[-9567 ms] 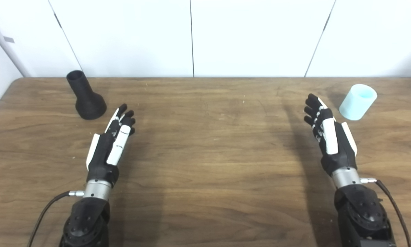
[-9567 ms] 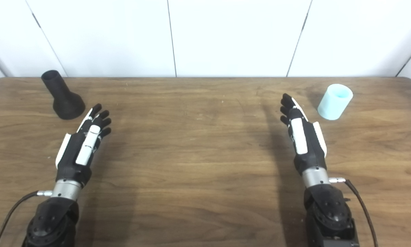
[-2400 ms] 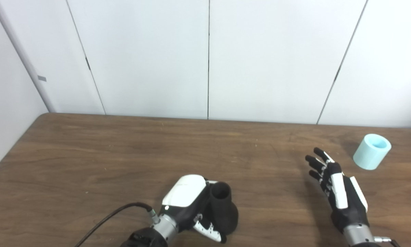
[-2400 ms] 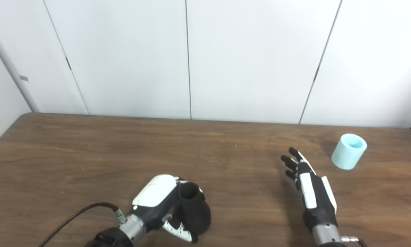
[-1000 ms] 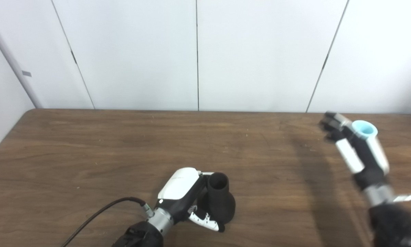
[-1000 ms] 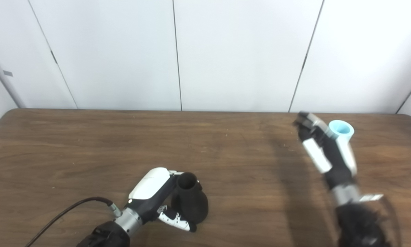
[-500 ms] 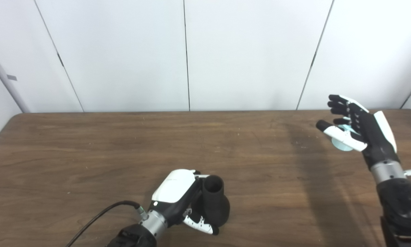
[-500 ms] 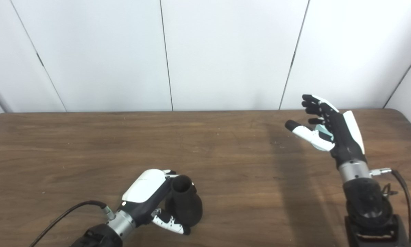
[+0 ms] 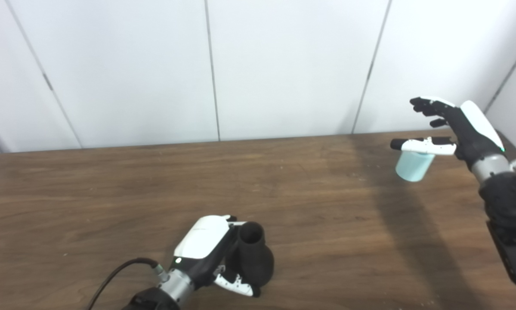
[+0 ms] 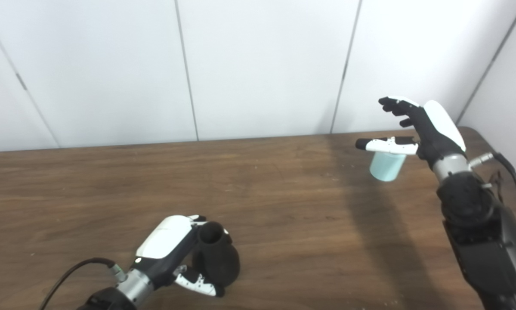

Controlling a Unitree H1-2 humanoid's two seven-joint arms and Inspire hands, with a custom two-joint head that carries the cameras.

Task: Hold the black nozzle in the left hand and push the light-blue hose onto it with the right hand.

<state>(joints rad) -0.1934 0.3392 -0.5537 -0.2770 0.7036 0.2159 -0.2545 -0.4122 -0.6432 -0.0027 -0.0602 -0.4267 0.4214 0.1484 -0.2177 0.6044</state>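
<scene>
The black nozzle (image 9: 252, 258) stands upright near the table's front edge, narrow mouth up. My left hand (image 9: 210, 252) is shut on the nozzle from its left side, fingers curled round the flared base. The light-blue hose (image 9: 414, 165), a short cylinder, stands at the far right of the table. Above it hovers my right hand (image 9: 449, 129), open, palm down, thumb stretched across the hose's top and fingers (image 9: 425, 106) spread higher up. Whether the thumb touches the hose cannot be told.
The brown wooden table (image 9: 111, 185) runs to a white panelled wall (image 9: 283, 64) at the back. Its right corner shows beside my right arm (image 10: 477, 224). A black cable (image 9: 111, 280) trails from my left wrist.
The camera has panned right. My right hand has risen and turned palm down over the hose, thumb across its top. The left hand still holds the nozzle.
</scene>
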